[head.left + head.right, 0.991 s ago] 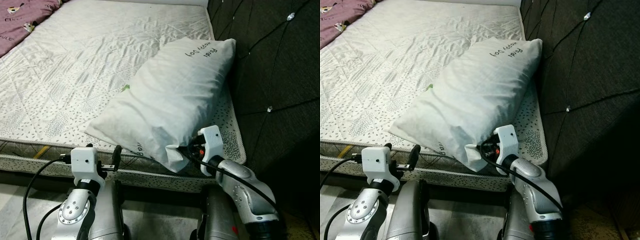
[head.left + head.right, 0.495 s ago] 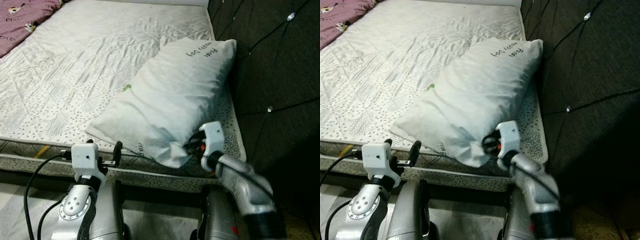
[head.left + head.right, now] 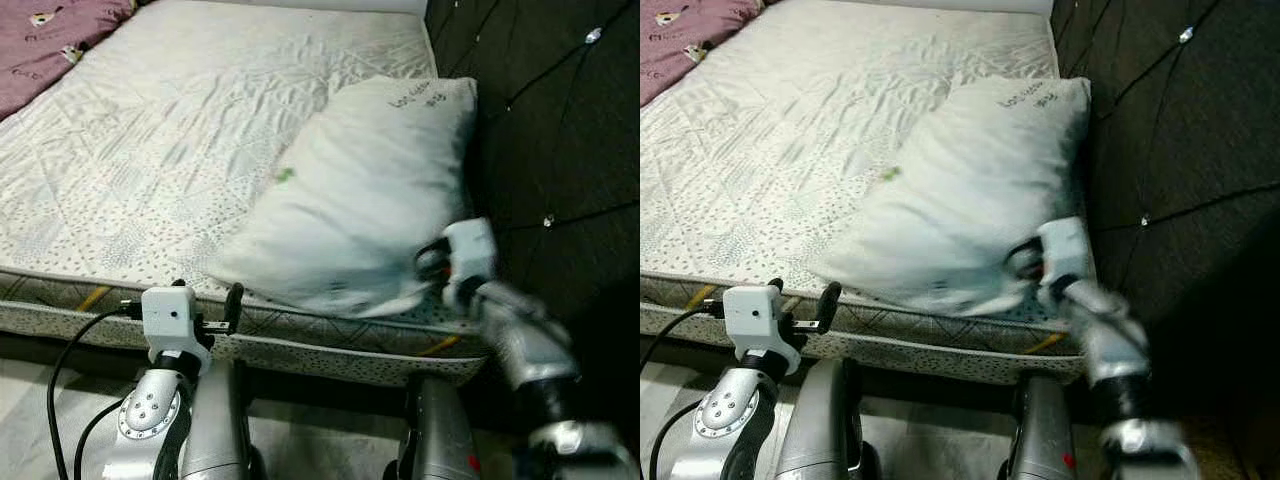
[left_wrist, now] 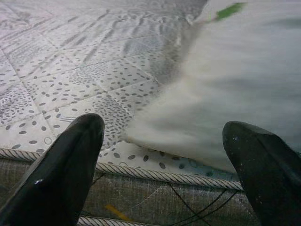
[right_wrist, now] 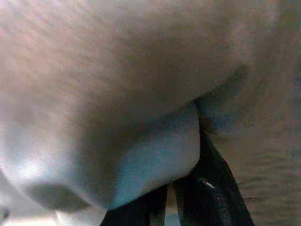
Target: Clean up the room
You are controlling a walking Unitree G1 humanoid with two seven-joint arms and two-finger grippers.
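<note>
From the left eye view, the white pillow [image 3: 350,200] lies on the bed [image 3: 150,150] at the robot's right, its far end against the dark padded headboard [image 3: 540,120] and its near corner close to the mattress edge; it looks blurred, so it is likely in motion. The right claw [image 3: 432,268] sits at that near corner, and the left claw [image 3: 232,308] hangs low in front of the mattress edge, apart from the pillow. A purple blanket [image 3: 50,40] shows at the far left corner of the bed. The right eye view gives the same layout, with the right arm low beside the headboard. In the left wrist view, the left claw's two fingers [image 4: 61,174] stand wide apart with nothing between them, pointing at the mattress edge and the pillow's corner. In the right wrist view, the right claw's fingers [image 5: 207,193] are pinched together on a fold of the pillow's cloth. Judging by this, the pillow is gripped and nearly at the head of the bed; squaring it, letting go, and the blanket are still to do.
</note>
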